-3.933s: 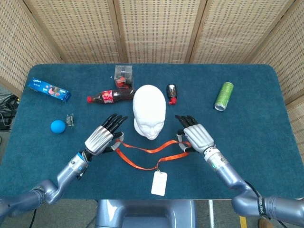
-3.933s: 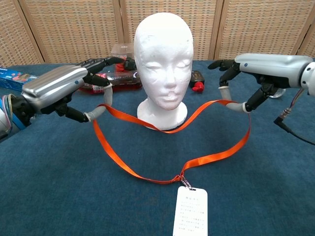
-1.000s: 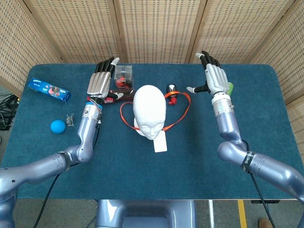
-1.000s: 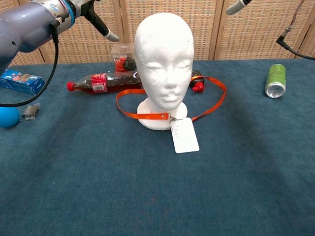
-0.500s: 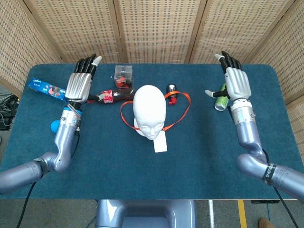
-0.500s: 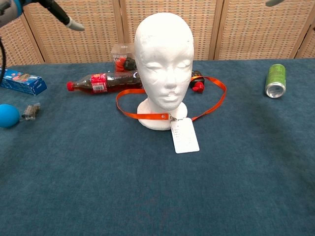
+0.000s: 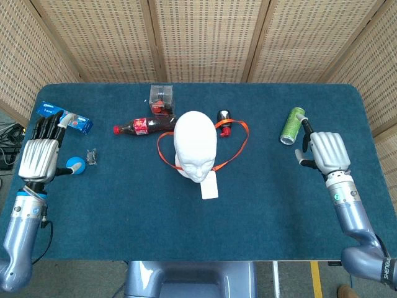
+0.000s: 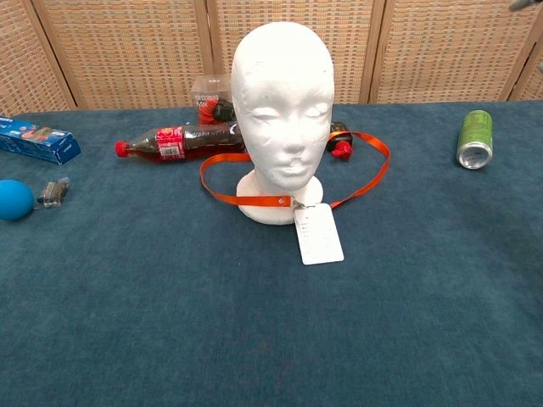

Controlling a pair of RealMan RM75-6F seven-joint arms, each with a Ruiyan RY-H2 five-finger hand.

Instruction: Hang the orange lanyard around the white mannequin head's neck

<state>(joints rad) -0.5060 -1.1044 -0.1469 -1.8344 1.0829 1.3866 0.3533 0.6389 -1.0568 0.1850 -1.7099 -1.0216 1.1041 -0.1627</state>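
The white mannequin head [image 7: 195,145] [image 8: 283,100] stands upright mid-table. The orange lanyard [image 7: 239,141] [image 8: 366,177] loops around its neck and lies on the cloth on both sides, its white tag [image 7: 209,185] [image 8: 318,233] resting in front of the base. My left hand [image 7: 40,153] hovers at the table's left edge, open, fingers spread, holding nothing. My right hand [image 7: 327,152] hovers at the right side, open and empty. Only a fingertip of my right hand shows in the chest view.
A cola bottle [image 7: 144,126] and a clear box [image 7: 161,99] lie behind the head on the left, a small black-and-red object [image 7: 224,121] behind on the right. A green can [image 7: 291,126] lies near my right hand. A blue ball [image 7: 75,165], a small clip [image 7: 92,156] and a blue packet [image 7: 64,117] sit near my left hand.
Both hands have drawn back from the far side of the table toward the near left and right edges. The lanyard has gone from my hands to around the head's neck; the head has not moved.
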